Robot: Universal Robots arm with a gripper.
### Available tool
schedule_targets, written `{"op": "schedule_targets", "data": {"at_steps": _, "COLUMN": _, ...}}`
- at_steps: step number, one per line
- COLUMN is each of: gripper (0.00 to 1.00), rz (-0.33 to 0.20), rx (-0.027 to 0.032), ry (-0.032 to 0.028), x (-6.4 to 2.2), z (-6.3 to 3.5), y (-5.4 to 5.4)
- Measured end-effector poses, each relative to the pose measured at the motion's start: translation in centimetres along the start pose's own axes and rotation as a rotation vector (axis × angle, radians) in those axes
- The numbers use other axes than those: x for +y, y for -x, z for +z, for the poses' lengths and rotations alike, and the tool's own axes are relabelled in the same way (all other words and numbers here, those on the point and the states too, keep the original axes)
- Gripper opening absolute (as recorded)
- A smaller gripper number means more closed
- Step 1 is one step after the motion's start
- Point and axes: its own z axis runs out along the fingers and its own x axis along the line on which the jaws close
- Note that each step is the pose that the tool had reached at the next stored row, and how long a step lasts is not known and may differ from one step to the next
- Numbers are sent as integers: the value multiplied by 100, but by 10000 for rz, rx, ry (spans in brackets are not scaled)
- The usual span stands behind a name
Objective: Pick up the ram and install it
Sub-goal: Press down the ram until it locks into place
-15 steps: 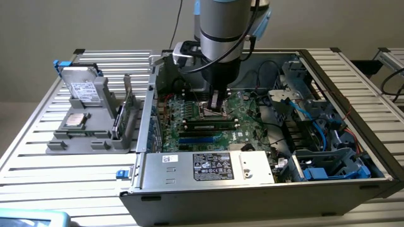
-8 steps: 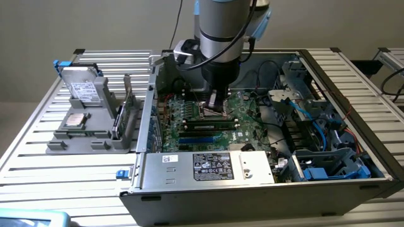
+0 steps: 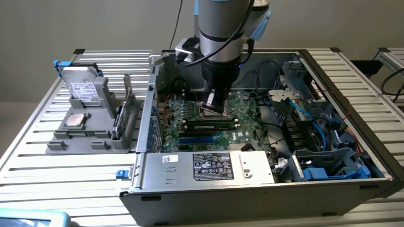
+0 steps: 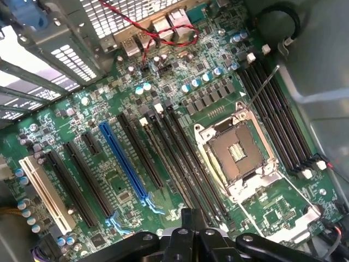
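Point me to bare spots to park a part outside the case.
Free: slatted table in front of the grey parts holder, and behind it. Crowded: the PC case interior, where the gripper sits over the motherboard.

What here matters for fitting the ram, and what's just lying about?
For the job: ram; gripper; memory slots.

Lying about: hard drive, silver chip and expansion card on the grey rack; power supply.
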Motion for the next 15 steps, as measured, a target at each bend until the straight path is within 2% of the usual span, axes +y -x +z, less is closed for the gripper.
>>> {"op": "schedule_targets", "data": {"at_steps": 4, "gripper": 11, "rz": 656, "rx": 15, "ry": -82, "x": 0, "z": 1, "y": 0}}
{"op": "schedule_targets", "data": {"at_steps": 15, "gripper": 11, "rz": 2150, "rx": 191, "ry": -49, "x": 1, "z": 1, "y": -1}}
